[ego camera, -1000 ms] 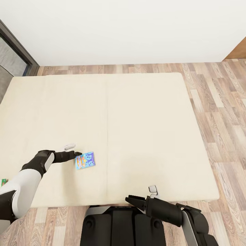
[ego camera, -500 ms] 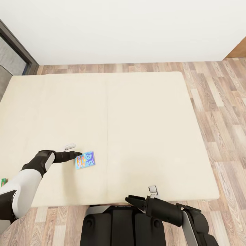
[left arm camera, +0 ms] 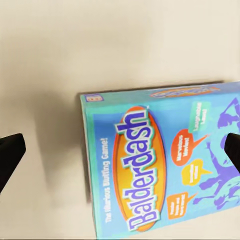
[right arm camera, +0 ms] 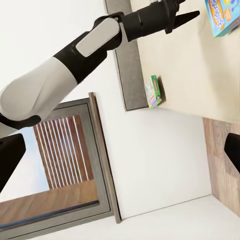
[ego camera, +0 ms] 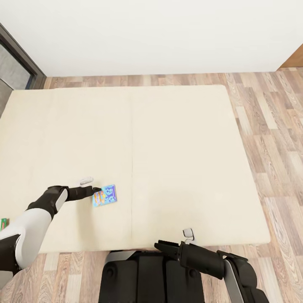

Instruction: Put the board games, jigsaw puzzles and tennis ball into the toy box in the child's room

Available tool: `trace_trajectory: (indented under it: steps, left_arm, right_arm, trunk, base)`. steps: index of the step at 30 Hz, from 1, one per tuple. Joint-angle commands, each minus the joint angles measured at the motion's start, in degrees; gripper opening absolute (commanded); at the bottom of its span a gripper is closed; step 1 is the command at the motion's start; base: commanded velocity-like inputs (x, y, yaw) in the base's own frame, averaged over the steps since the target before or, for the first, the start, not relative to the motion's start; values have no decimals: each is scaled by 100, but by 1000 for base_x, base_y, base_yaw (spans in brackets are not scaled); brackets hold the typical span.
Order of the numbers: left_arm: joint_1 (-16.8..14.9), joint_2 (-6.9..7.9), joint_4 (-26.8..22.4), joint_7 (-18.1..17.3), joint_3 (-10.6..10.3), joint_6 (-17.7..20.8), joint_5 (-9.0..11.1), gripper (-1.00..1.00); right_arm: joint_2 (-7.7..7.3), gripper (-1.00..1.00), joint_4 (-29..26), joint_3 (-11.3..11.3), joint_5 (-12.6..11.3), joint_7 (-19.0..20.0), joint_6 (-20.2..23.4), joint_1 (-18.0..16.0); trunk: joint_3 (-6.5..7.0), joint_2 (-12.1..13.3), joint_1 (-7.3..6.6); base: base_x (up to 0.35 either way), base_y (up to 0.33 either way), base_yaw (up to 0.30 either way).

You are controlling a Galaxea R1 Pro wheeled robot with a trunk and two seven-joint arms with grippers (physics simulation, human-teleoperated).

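Note:
A blue cartoon-printed board game (ego camera: pixel 104 196) lies flat on the cream bed (ego camera: pixel 181 147), near its front left. My left gripper (ego camera: pixel 91 185) hovers at the box's left end, open. In the left wrist view the box (left arm camera: pixel 160 165), printed "Balderdash", sits between the two dark fingertips (left arm camera: pixel 10 156), which stand wide apart and do not touch it. A second, green-printed board game (ego camera: pixel 3 223) lies at the bed's left edge; the right wrist view shows it (right arm camera: pixel 153 91) too. My right gripper (ego camera: pixel 173 239) is open and empty over the bed's front edge.
Wood-plank floor (ego camera: pixel 273 126) runs along the bed's right and far sides, below a white wall (ego camera: pixel 160 33). A dark door frame (ego camera: pixel 19 57) stands at the far left. My base (ego camera: pixel 143 277) is against the bed's front edge.
The head view has shifted slightly, so the bed sits a little higher in the picture. Neither arm nor the blue box has visibly moved.

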Motion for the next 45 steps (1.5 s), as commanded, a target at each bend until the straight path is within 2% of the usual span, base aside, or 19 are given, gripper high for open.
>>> trace_trajectory:
  steps: [1,10,45]
  left_arm:
    - [-3,-4,31,-42,49,16,-58,100]
    - [-3,2,246,-37,53,-73,-68,100]
    - [-3,-4,267,-44,49,-115,-43,100]
  right_arm:
    - [5,100,-1,-9,2,19,25,-2]
    - [5,100,-1,-9,2,19,26,-2]
    - [5,100,20,-15,9,14,21,2]
  trunk:
    - [-12,-9,3]
    - [-32,-9,3]
    - [-34,-9,3]
  base:
    - [0,0,0]
    - [0,0,0]
    - [0,0,0]
